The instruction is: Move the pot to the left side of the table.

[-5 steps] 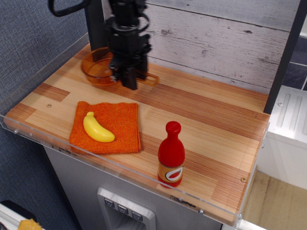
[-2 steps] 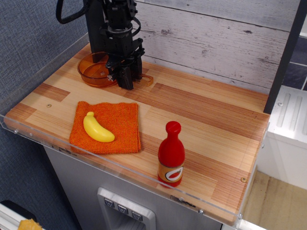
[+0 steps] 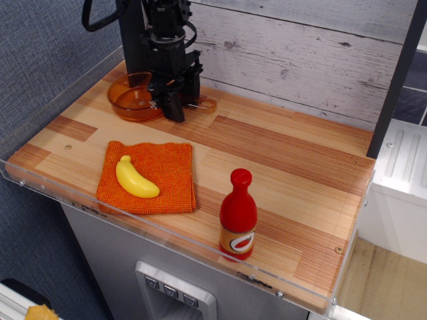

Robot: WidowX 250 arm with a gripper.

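The amber-orange pot (image 3: 132, 97) sits on the striped wood table (image 3: 280, 160) at its back left corner. Its flat handle (image 3: 205, 105) points right. My black gripper (image 3: 176, 112) comes down from above onto the handle, just right of the pot's bowl. Its fingers are opening around the handle, and the tips reach down to the table surface. The gripper hides the middle of the handle.
An orange cloth (image 3: 167, 177) with a yellow banana (image 3: 136, 178) lies at the front left. A red bottle (image 3: 238, 215) stands near the front edge. A grey plank wall (image 3: 300, 60) runs along the back, and a clear acrylic edge (image 3: 40, 187) rims the table.
The gripper carried the pot a little further left and lowered it to the table. Since then it has barely moved, and the handle end has shifted slightly.
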